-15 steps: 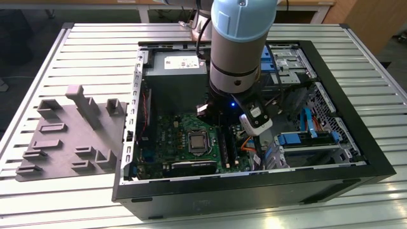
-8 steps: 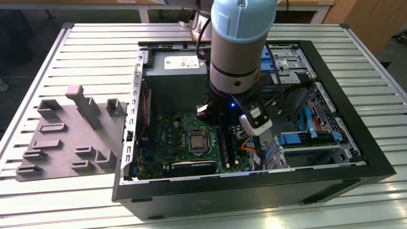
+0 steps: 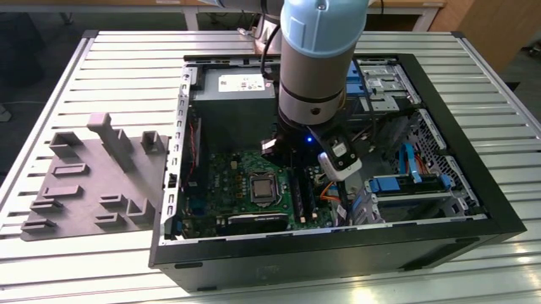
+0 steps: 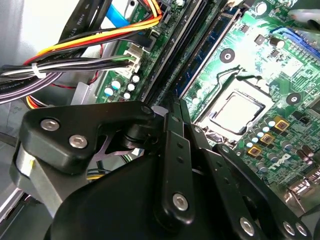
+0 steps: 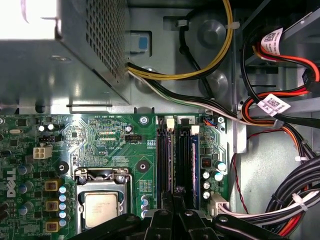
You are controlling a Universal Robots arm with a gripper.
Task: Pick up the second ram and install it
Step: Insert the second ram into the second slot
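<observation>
Fingers (image 4: pixel 174 106) are clenched, tips drawn together with no gap between them, and they sit right down over the memory slots (image 5: pixel 185 155) on the motherboard (image 4: pixel 272 65). In the first wrist view the same pinched tips (image 5: pixel 176 192) hang over the middle of that bank of long black slots.

And there's the second ram (image 4: pixel 207 50), a thin bluish-green strip lying along a slot, edge up, running straight away from the fingertips. Its near end goes under the tips. I cannot tell whether they touch it.

Just beside the slots sits the processor socket (image 4: pixel 235 112) with its silver lid, also seen in the first wrist view (image 5: pixel 100 207). On the slots' other side, a bundle of black, yellow, orange and red cables (image 4: pixel 75 65) plugs into a white connector (image 4: pixel 132 55) at the board's edge. Beyond the far end of the slots stands the grey perforated power supply (image 5: pixel 60 50).

Out to the exterior view now: the arm (image 3: pixel 321 57) plunges from 12 o'clock straight down into the open computer case (image 3: pixel 338 253), and its wrist hides the fingers. Blue drive brackets (image 3: pixel 397 183) sit at 3 o'clock from the wrist. The case lies on its side on a slatted metal tabletop (image 3: pixel 127 57). At 9 o'clock from the case, just beside its wall, rests the gray moulded fixture (image 3: pixel 93 177) with its upright posts.
</observation>
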